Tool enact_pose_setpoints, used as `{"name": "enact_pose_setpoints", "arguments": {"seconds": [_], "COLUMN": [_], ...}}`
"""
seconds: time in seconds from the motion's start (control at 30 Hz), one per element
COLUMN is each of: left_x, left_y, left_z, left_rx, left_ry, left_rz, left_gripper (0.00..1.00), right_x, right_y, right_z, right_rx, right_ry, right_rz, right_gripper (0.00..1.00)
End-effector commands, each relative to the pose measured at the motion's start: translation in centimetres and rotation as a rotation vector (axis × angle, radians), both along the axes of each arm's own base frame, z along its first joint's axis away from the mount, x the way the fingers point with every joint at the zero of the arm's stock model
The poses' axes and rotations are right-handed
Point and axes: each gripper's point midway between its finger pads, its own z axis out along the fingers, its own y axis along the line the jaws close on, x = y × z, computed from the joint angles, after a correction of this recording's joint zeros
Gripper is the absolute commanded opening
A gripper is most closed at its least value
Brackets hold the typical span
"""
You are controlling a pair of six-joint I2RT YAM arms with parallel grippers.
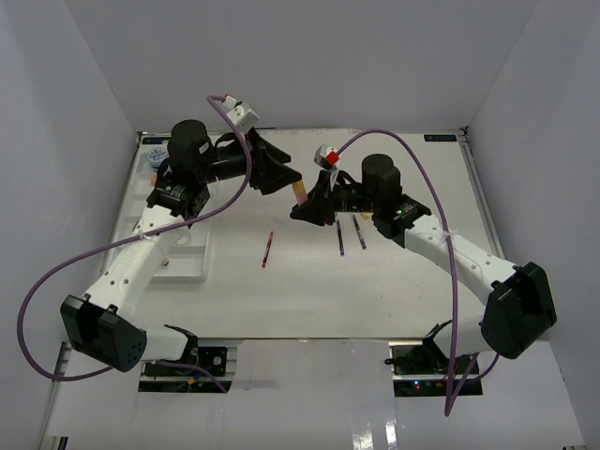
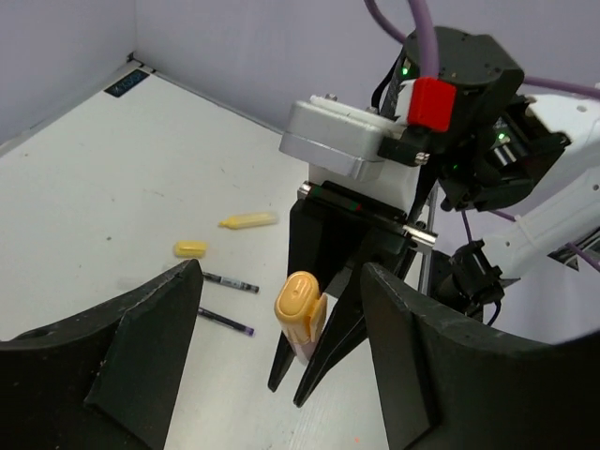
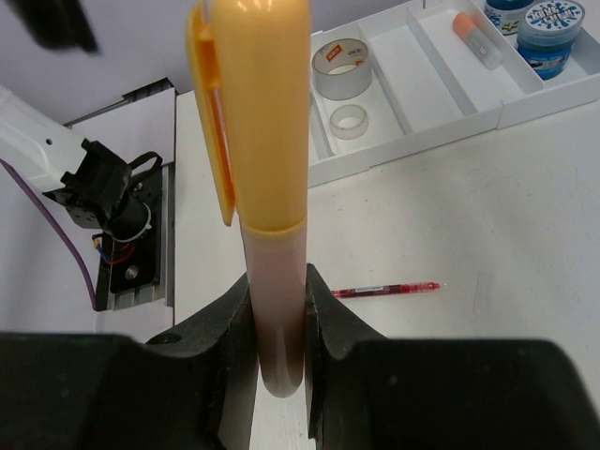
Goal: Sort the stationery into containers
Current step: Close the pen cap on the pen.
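Observation:
My right gripper [image 1: 305, 208] is shut on the pale barrel of an orange-capped marker [image 3: 262, 187] and holds it upright above the table, cap up. My left gripper [image 2: 281, 272] is open, its fingers [image 2: 150, 328] spread on either side of the marker's cap [image 2: 300, 309] without touching it. The white tray [image 3: 403, 155] holds a tan tape roll [image 3: 341, 67], a small clear roll [image 3: 352, 120], an orange marker [image 3: 471, 37] and two blue-white tubs [image 3: 548, 28].
A red pen [image 1: 268, 249] lies mid-table, also in the right wrist view [image 3: 384, 290]. Two dark pens [image 1: 339, 237] lie to its right. A yellow marker [image 2: 248, 220] and a yellow eraser [image 2: 190, 248] lie beyond them. The tray [image 1: 202, 253] sits under the left arm.

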Motion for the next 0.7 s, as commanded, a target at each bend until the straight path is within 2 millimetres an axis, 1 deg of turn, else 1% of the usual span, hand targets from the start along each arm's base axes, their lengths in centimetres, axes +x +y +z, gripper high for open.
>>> {"name": "enact_pose_setpoints", "arguments": {"seconds": [0.0, 0.07, 0.27, 0.37, 0.5, 0.53, 0.6, 0.63, 0.67], "left_x": [-0.9, -0.7, -0.4, -0.7, -0.9, -1.0, -1.2, -1.2, -1.3], "left_y": [-0.1, -0.1, -0.6, -0.8, -1.0, -1.0, -1.1, -1.1, -1.2], "left_z": [0.4, 0.1, -0.1, -0.1, -0.2, -0.4, -0.7, -0.8, -1.2], "left_rx": [0.027, 0.033, 0.025, 0.01, 0.004, 0.005, 0.005, 0.006, 0.008], "left_ry": [-0.01, -0.006, 0.022, 0.033, 0.036, 0.039, 0.048, 0.049, 0.056], "left_rz": [-0.06, -0.06, -0.084, -0.11, -0.127, -0.131, -0.137, -0.14, -0.142], "left_gripper": [0.78, 0.73, 0.68, 0.64, 0.54, 0.5, 0.44, 0.38, 0.35], "right_x": [-0.6, -0.6, -0.2, -0.1, -0.1, 0.0, 0.0, 0.0, 0.0], "right_y": [0.0, 0.0, 0.2, 0.4, 0.5, 0.5, 0.5, 0.5, 0.6], "right_z": [2.7, 2.6, 2.9, 2.8, 2.8, 2.7, 2.8, 2.9, 3.1], "right_rx": [0.026, 0.019, 0.021, 0.02, 0.02, 0.019, 0.02, 0.022, 0.025], "right_ry": [-0.063, -0.059, -0.066, -0.062, -0.056, -0.054, -0.056, -0.057, -0.06], "right_rz": [0.058, 0.062, 0.067, 0.071, 0.078, 0.077, 0.078, 0.077, 0.078], "right_gripper": [0.08, 0.08, 0.08, 0.08, 0.08, 0.08, 0.08, 0.08, 0.08]}}
